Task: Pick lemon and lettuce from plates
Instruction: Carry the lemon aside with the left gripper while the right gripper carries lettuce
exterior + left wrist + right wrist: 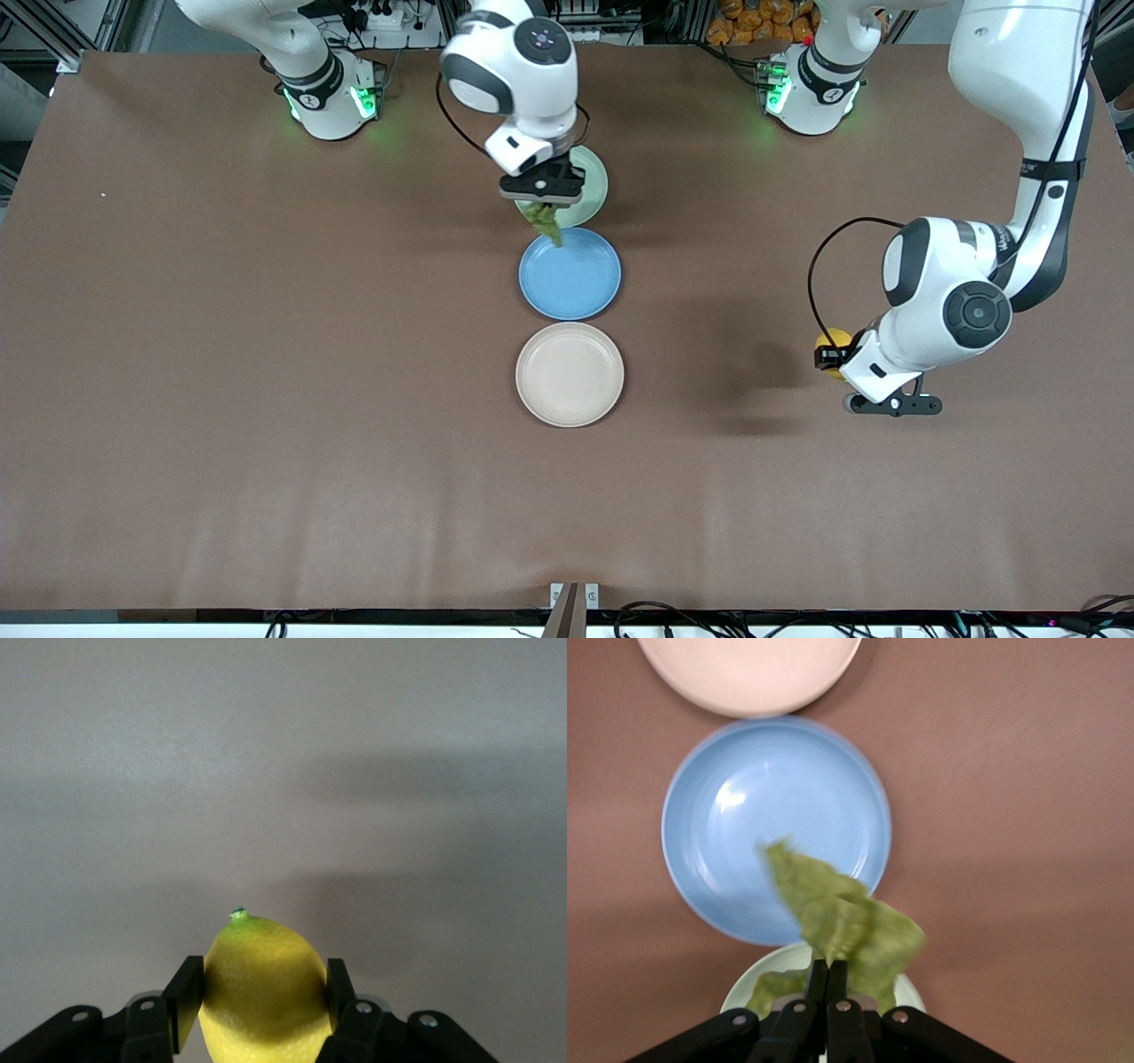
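Note:
My right gripper (pixel 542 202) is shut on the wrinkly green lettuce (pixel 546 223) and holds it up over the mint-green plate (pixel 592 189), the leaf hanging toward the blue plate. In the right wrist view the gripper (pixel 829 974) pinches the lettuce (pixel 842 920) above the mint plate (pixel 766 970). My left gripper (pixel 828 353) is shut on the yellow lemon (pixel 835 338), held in the air over bare table toward the left arm's end. In the left wrist view the gripper (pixel 264 992) clamps the lemon (pixel 262 988). The beige-cream plate (pixel 570 374) is empty.
A blue plate (pixel 570 273) lies between the mint and cream plates; it also shows in the right wrist view (pixel 744 815). The brown table stretches wide on both ends.

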